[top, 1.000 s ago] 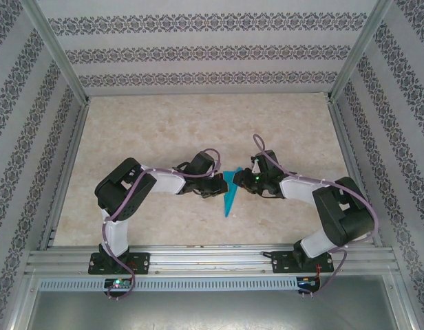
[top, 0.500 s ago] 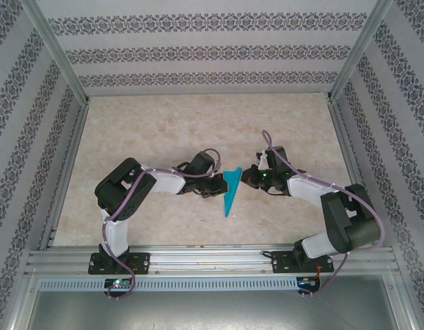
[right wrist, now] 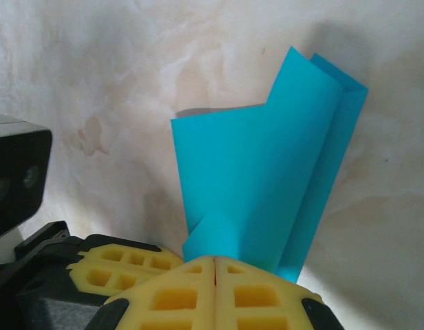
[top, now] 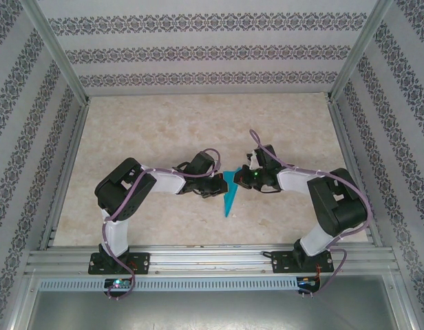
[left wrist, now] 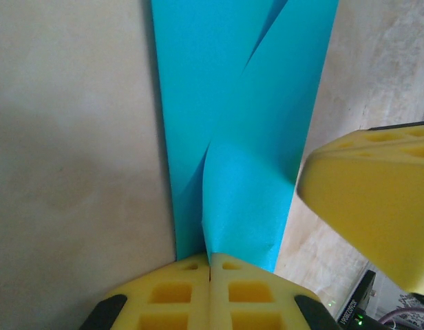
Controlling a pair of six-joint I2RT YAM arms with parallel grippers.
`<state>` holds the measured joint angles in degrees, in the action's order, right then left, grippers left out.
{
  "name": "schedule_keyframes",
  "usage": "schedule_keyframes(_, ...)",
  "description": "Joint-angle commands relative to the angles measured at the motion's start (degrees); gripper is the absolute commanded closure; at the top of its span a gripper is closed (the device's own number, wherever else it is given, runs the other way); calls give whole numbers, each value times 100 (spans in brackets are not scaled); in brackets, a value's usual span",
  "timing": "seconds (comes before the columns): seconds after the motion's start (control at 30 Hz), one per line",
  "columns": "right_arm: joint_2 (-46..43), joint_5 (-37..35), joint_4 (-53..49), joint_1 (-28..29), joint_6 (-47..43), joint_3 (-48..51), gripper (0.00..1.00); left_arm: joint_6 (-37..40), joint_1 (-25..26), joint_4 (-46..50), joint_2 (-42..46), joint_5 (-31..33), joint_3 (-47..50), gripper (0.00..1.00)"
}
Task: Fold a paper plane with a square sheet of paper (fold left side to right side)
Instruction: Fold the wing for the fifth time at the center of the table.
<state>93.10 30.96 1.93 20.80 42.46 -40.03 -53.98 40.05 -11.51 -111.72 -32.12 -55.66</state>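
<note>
The square sheet of paper is folded into a narrow teal dart, the paper plane, lying mid-table with its point toward the near edge. My left gripper is at its left edge and my right gripper at its upper right. In the left wrist view the left gripper is shut on a raised layer of the paper plane, with a right finger close by. In the right wrist view the right gripper is shut on a curled flap of the paper plane.
The marble-patterned table is fenced by patterned walls and a metal rail along the near edge. The left gripper's fingers and wrist camera sit just left of the right gripper, so the two hands are close together.
The right gripper has shut. The right arm swung out to the right, then came back against the paper's upper right edge. The left arm has not moved.
</note>
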Motion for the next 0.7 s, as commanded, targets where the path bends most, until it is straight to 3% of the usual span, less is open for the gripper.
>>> schedule_keyframes(0.0,118,15,44,72,-53,-128,100,141,20,561,-508,681,73,100)
schedule_keyframes(0.67,391,-176,-387,78,-211,-180,100,127,20,575,-526,681,64,100)
